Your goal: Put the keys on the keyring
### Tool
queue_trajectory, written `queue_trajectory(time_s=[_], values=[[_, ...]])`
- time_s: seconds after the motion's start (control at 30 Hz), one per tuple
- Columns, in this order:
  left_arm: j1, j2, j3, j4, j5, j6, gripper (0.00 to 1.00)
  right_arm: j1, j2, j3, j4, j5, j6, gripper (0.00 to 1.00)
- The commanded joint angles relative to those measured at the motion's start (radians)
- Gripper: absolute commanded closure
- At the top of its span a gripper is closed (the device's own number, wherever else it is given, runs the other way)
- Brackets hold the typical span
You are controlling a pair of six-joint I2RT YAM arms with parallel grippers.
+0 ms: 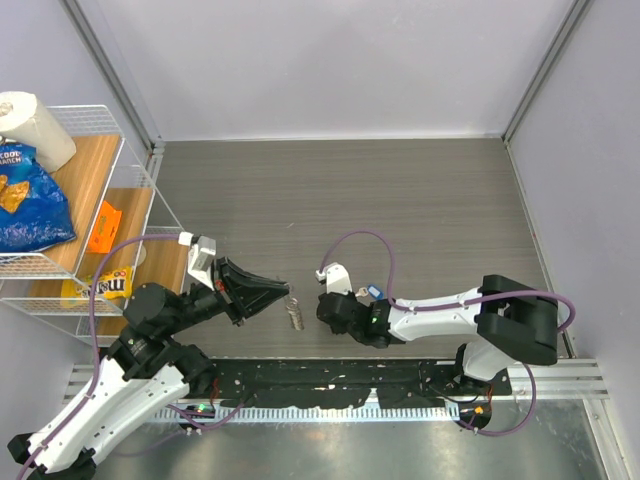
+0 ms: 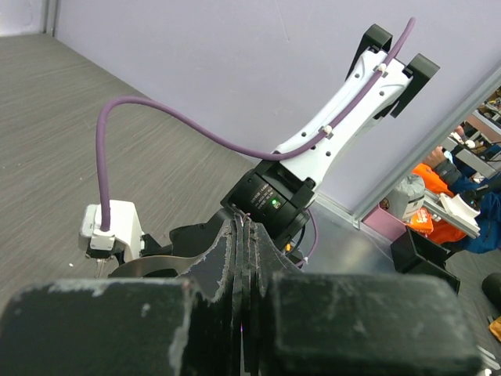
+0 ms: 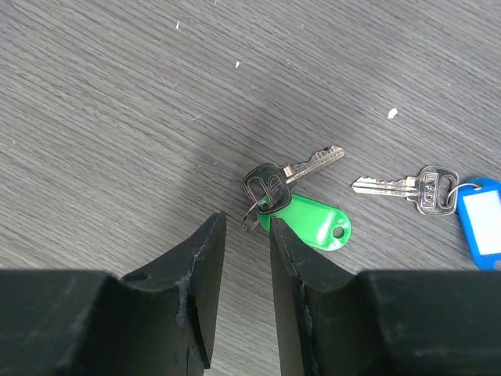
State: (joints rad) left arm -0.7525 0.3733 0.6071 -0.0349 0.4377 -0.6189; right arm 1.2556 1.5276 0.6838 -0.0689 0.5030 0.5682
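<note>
My left gripper is shut on the keyring and holds it above the table; part of it hangs below the fingertips. In the left wrist view the jaws are pressed together on thin layers, and a grey-beige strap curves out to the left. My right gripper is open and empty, low over the table. The green-tagged key lies just beyond its fingertips, touching neither. The blue-tagged key lies to the right and also shows in the top view.
A white wire shelf stands at the left with a blue chip bag, a paper towel roll, an orange packet and a yellow candy bag. Pale lavender walls close the back and right.
</note>
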Motion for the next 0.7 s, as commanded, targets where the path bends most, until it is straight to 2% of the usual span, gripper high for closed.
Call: queue_trajectory(time_s=[0.0,0.47,0.6,0.67], values=[[-0.001,0.006,0.02,0.053,0.01,0.005,1.0,0.005,0.006,0.011,0.018,0.054,0.032,0.66],[-0.001,0.006,0.017,0.052,0.006,0.001,1.0,0.005,0.028,0.006,0.014,0.104,0.032,0.84],[-0.001,0.004,0.017,0.049,0.006,0.001,1.0,0.005,0.02,-0.003,0.018,0.12,0.029,0.95],[-0.001,0.006,0.019,0.052,0.007,-0.001,1.0,0.005,-0.004,-0.016,0.03,0.123,0.013,0.95]])
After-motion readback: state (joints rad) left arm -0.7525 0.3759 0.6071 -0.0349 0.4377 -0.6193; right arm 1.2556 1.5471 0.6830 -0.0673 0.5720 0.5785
